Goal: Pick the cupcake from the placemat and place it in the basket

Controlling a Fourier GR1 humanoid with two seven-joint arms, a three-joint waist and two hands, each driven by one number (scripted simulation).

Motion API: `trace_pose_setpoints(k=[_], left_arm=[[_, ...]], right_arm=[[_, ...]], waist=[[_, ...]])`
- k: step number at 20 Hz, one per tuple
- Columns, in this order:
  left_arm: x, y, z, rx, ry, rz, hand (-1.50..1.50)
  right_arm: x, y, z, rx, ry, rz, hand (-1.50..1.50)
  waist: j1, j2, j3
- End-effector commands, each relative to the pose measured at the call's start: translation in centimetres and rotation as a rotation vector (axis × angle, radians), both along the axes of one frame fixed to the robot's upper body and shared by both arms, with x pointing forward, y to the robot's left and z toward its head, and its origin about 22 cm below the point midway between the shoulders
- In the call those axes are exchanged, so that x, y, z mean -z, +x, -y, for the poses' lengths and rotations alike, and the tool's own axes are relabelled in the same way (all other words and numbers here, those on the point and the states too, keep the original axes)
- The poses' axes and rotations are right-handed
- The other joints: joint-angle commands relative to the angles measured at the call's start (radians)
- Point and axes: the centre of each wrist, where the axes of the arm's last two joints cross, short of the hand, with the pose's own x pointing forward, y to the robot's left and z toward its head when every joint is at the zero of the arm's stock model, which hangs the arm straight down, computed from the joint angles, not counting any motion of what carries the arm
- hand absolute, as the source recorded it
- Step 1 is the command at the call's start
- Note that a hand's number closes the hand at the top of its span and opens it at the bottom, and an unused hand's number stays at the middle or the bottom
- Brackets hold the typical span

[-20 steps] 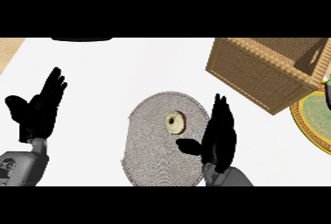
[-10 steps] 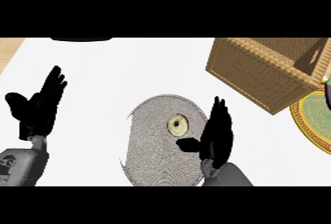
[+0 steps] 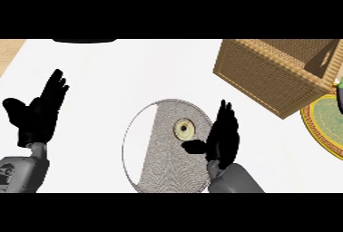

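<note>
Cupcake (image 3: pixel 183 128) sits on the placemat (image 3: pixel 161 158), toward its upper right part, seen from above as a small pale yellow round with a darker centre. Your right hand (image 3: pixel 222 136) is just beside it on the cupcake's right, edge-on to the view, fingers straight and pointing up the frame, thumb (image 3: pixel 194 146) sticking out left over the mat just below the cupcake. Nothing is held; you can't tell from this angle whether the thumb touches the cupcake, it looks a hair apart. Grey forearm comes in from the lower edge under that hand, overlapping the mat's right rim.

Placemat is a round grey woven mat, centre of the white counter (image 3: pixel 134 72), with a large pale white wedge across its left side.

Up and right of your right hand, well apart from the cupcake, is the basket (image 3: pixel 268 77), a tan wicker box, open top facing upper right. Beside its lower right corner lies a plate (image 3: pixel 325 127) with a gold rim and green middle, cut off by the frame's right edge.

Your left hand (image 3: pixel 36 113) is at the view's left, open, fingers up, resting, holding nothing.

A dark object (image 3: pixel 85 41) pokes in at the top edge; can't tell what it is. No labels, brands or writing readable anywhere.
</note>
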Motion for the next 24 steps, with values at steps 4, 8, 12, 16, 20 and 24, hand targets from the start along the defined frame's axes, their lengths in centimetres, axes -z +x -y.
trace_pose_setpoints(k=[4,8,12,16,20,24], left_arm=[[-0.4,-0.2,1.6,0.006,-0.015,0.003,0.0],[0.8,0.2,0.7,-0.003,0.018,0.011,0.0],[0.1,-0.2,2.8,0.005,0.007,0.024,0.0],[-1.5,0.6,0.6,-0.003,-0.006,-0.002,0.0],[1.4,-0.2,0.4,0.015,0.016,0.001,0.0],[-0.2,1.1,2.9,0.073,-0.009,0.022,0.0]], right_arm=[[0.7,1.2,-0.8,0.132,0.068,-0.102,-1.5],[0.6,2.1,-1.3,0.034,0.064,-0.157,1.5],[1.7,1.8,-0.9,-0.062,0.012,-0.214,1.5],[2.9,-0.1,-1.8,-0.061,0.105,-0.152,1.5],[4.0,0.6,-2.4,-0.125,0.075,-0.132,1.5],[1.7,2.3,-4.2,-0.391,0.02,-0.123,1.5]], waist=[[0.007,0.001,0.0],[0.003,0.003,0.0],[0.001,0.001,0.0],[0.003,0.0,0.0],[0.017,0.006,0.0],[0.078,0.024,0.003]])
